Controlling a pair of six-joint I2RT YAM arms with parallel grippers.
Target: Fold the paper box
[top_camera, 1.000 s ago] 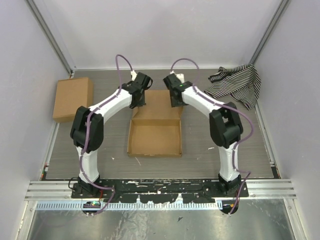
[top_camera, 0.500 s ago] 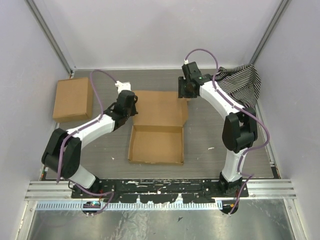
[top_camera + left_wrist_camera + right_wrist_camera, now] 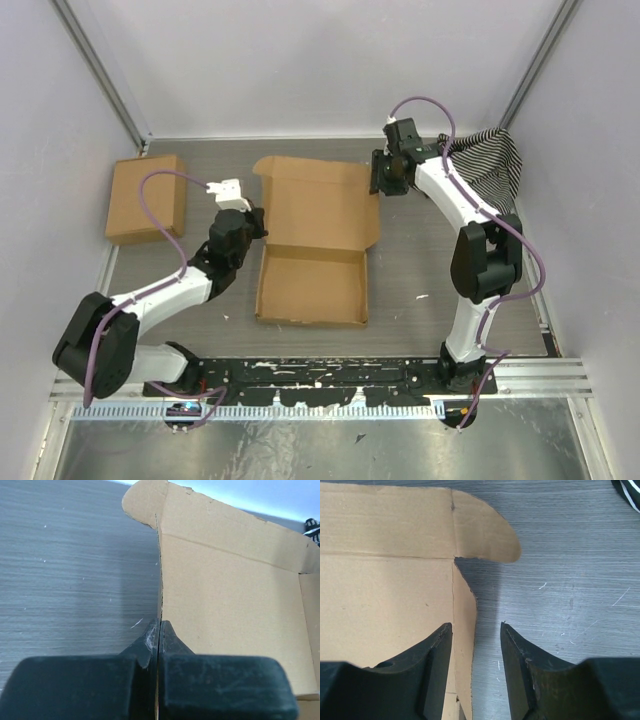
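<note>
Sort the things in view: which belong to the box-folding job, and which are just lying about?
In the job: the paper box, the left claw at its left flap, the right claw astride its right flap.
Lying about: the squarer cardboard box, the striped cloth.

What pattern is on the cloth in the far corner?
The cloth has black and white stripes. The top view shows it best.

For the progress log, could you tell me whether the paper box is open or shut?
Open: the paper box shows its tray's bare inside; the lid lies back beyond it.
</note>
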